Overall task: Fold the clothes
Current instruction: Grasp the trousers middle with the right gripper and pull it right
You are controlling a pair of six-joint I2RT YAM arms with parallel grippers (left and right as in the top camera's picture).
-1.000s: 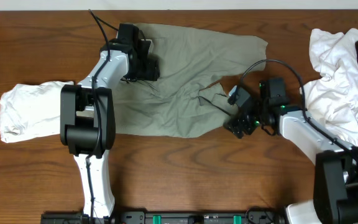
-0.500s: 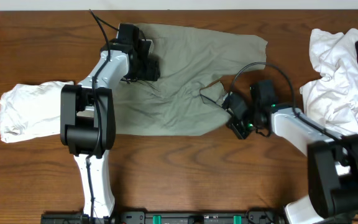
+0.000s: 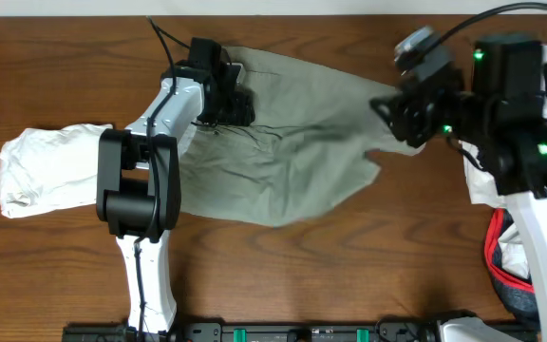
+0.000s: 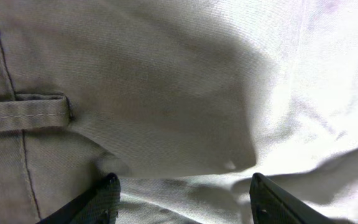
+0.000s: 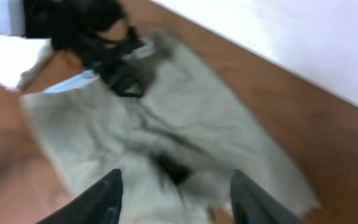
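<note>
Left pincer (image 3: 237, 100) is seen spread wide, set on the belt-loop end of the khaki shorts (image 3: 292, 161) | shorts are spread across mid-counter (image 3: 349, 275) | right pincer (image 3: 397, 112) is poised at their right edge, grip blurred, cannot be told

Under your left jaws the shorts (image 4: 166, 93) are matt woven cloth with a stitched loop; the table (image 3: 349, 266) around them is smooth, faintly glossy wood.

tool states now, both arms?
Left tool: open, fingers apart on the khaki shorts.
Right tool: open, nothing visibly held; view blurred.
</note>
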